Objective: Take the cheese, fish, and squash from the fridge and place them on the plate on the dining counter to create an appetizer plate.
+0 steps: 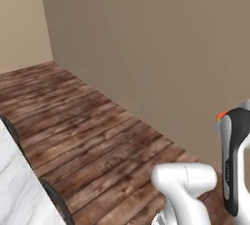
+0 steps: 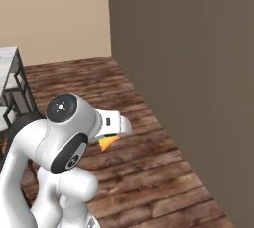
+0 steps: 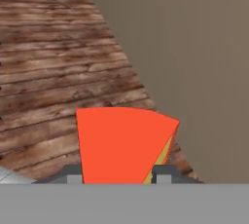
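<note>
Above the wooden floor [image 3: 53, 67], beside a brown wall [image 3: 194, 62], the cheese [image 3: 121, 145] is being carried clamped in the gripper [image 3: 115, 175], apparently toward the dining counter [image 1: 17, 190], where the plate must be found.

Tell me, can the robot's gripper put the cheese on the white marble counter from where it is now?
Probably not yet. The gripper is shut on the cheese above the wooden floor beside the wall, while the dining counter sits off to the arm's left. The base likely has to drive closer.
</note>
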Controlling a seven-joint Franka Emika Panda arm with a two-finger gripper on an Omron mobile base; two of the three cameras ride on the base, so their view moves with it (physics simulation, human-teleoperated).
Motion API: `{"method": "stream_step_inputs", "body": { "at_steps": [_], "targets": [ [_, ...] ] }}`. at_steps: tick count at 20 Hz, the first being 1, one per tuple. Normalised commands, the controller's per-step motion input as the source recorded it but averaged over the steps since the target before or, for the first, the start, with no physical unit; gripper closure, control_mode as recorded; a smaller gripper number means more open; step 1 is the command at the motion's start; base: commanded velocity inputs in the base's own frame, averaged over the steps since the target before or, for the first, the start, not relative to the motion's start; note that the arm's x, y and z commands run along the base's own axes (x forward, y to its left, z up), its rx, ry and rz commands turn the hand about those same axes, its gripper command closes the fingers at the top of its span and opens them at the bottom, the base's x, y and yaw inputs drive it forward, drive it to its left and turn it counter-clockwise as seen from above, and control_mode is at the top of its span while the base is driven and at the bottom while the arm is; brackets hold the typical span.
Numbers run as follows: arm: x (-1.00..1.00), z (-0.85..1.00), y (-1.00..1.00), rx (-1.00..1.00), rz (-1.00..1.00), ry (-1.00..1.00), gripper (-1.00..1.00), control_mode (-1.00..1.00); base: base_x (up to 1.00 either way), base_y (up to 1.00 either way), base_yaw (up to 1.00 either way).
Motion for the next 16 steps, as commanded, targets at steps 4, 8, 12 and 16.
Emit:
{"method": "stream_step_inputs", "body": {
  "at_steps": [4, 8, 12, 16],
  "targets": [
    [0.00, 0.00, 0.00, 0.00, 0.00, 0.00, 1.00, 1.00, 0.74, -0.04, 0.49],
    [0.00, 0.00, 0.00, 0.00, 0.00, 0.00, 1.00, 1.00, 0.86, -0.02, 0.48],
    [0.00, 0.00, 0.00, 0.00, 0.00, 0.00, 1.00, 1.00, 1.00, -0.07, 0.45],
    [0.00, 0.00, 0.00, 0.00, 0.00, 0.00, 1.00, 1.00, 1.00, -0.14, 0.43]
  ]
}}
